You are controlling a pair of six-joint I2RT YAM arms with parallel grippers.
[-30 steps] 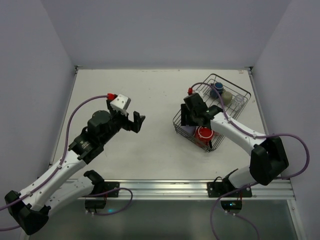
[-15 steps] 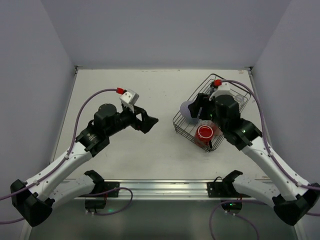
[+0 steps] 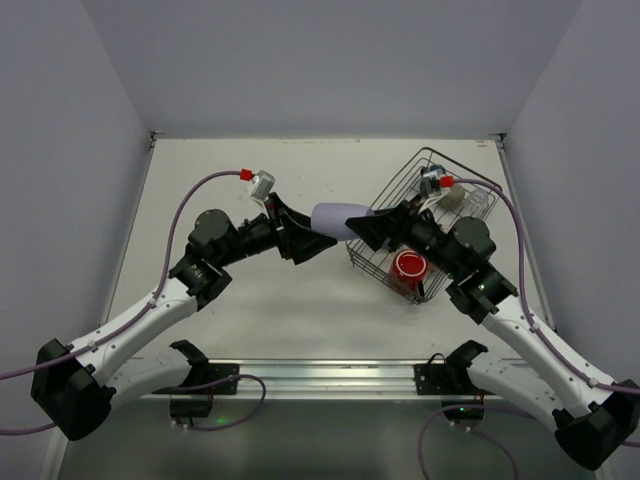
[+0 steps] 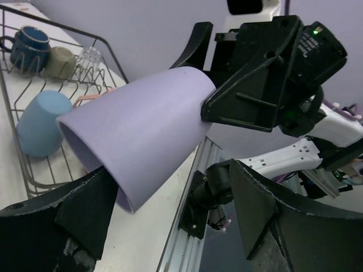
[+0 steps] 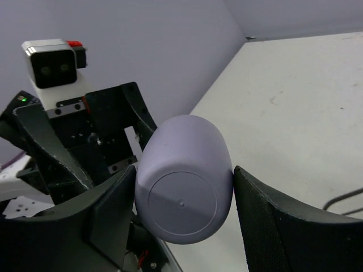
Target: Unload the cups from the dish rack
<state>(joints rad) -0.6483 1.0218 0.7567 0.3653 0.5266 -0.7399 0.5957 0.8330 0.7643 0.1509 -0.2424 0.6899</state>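
Note:
My right gripper [image 3: 372, 228] is shut on the closed end of a lavender cup [image 3: 338, 219] and holds it level in the air, left of the black wire dish rack [image 3: 425, 165]. In the right wrist view the cup's base [image 5: 181, 204] sits between my fingers. My left gripper [image 3: 308, 240] is open, its fingers on either side of the cup's open mouth [image 4: 96, 164]. In the rack are a red cup [image 3: 408, 267], a light blue cup [image 4: 37, 122], a dark blue mug [image 4: 31, 45] and an olive-grey mug [image 4: 61, 61].
A clear glass [image 4: 91, 56] stands in the rack beside the olive-grey mug. Grey walls enclose the table on three sides. The aluminium rail [image 3: 320, 375] with the arm bases runs along the near edge.
The right gripper has lifted the lavender cup out of the rack and carried it left. The left gripper has reached right and now brackets the cup's mouth.

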